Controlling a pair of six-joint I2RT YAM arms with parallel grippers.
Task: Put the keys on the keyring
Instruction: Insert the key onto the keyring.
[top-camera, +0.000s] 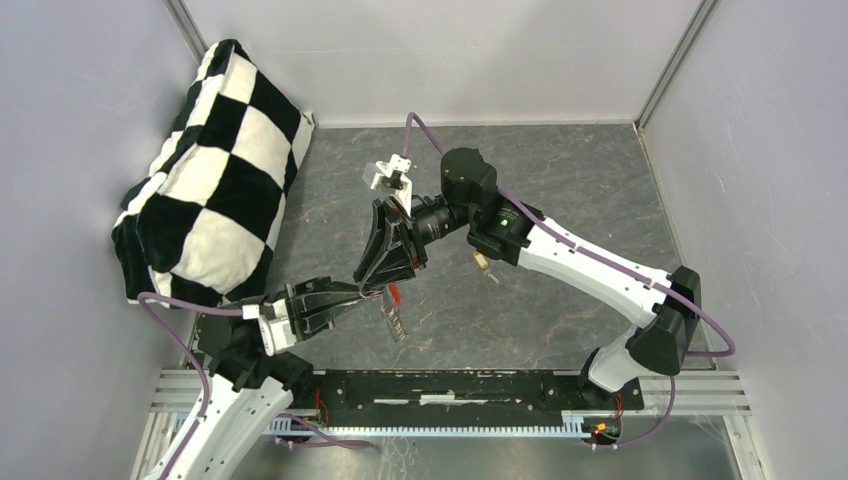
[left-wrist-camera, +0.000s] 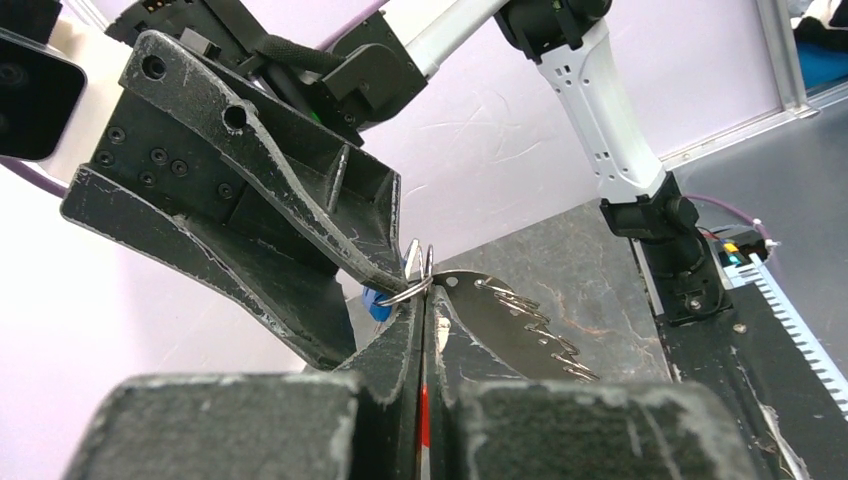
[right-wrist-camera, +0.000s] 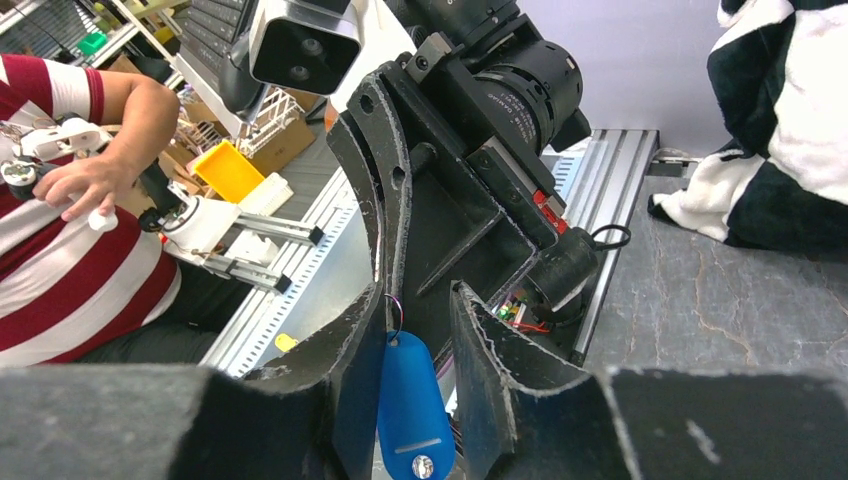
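Pale lilac walls enclose a grey marbled bench, with metal posts at the rear corners. A black-and-white checked cushion leans in the left corner. Aluminium rails run along the near edge.

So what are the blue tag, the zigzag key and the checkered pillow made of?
The blue tag looks like smooth, slightly glossy plastic, with a small silver rivet at its bottom. The key looks like bare metal: grey, shiny, with sharp cut teeth. The checkered pillow looks like soft plush fabric, fuzzy and matte, though its filling can't be seen.
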